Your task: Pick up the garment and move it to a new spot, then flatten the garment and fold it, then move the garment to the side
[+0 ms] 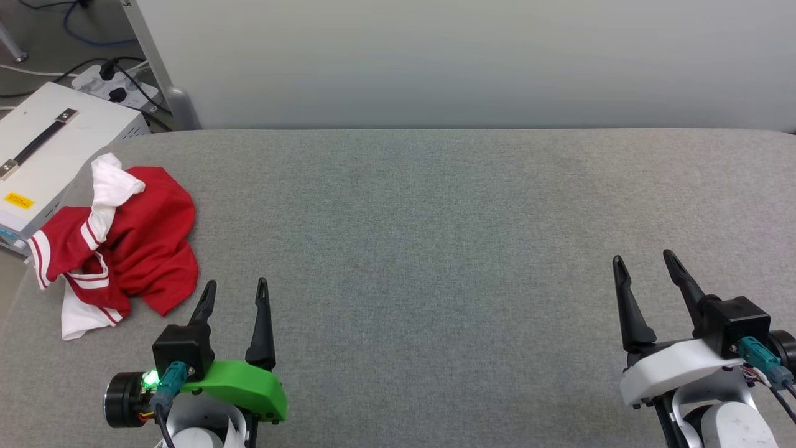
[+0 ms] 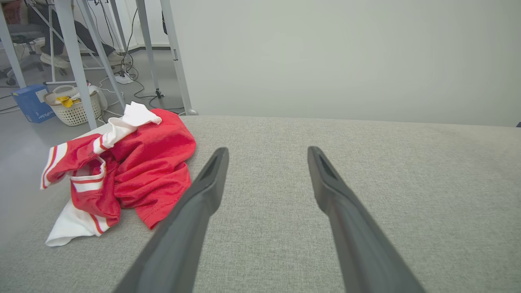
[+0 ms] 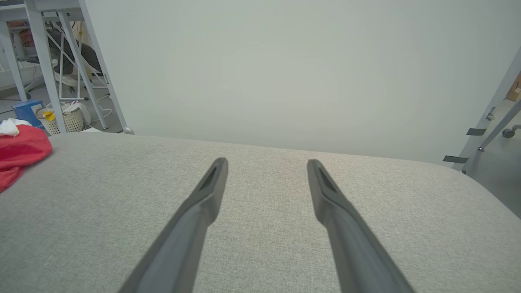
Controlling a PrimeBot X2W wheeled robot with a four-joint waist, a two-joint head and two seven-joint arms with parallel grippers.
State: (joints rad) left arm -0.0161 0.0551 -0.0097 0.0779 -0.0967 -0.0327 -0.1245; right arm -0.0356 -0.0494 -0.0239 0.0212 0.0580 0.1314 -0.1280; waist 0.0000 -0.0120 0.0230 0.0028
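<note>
At the far left of the head view, beyond the worktop's edge, a white metal box (image 1: 59,134) with a black strap handle stands on the floor. A white power strip (image 1: 115,87) with dark plugs lies behind it.

Next comes the garment (image 1: 140,239), a red short-sleeved jersey T-shirt with white sleeves and red-and-white striped trim. It lies crumpled in a heap on the left end of the grey fabric-covered worktop (image 1: 435,236). One white sleeve is flopped over the top of the heap, and a striped edge reaches out to the worktop's left border. Any print is hidden in the folds.

Just to the right of the heap's lower hem is the left pincer (image 1: 237,282), on a green wrist housing with a small green light lit. Its two long dark fingers are spread wide and point up the view (the left wrist view shows only grey cloth between them). The nearer fingertip looks close beside the red hem, but it is well above the cloth and does not touch the hem.

The broad middle of the worktop runs on to a pale, plain panel (image 1: 466,62) behind it.

At the lower right, well apart from the garment, the right pincer (image 1: 642,255) sits on a white wrist housing. Its fingers are likewise spread wide over the worktop.
</note>
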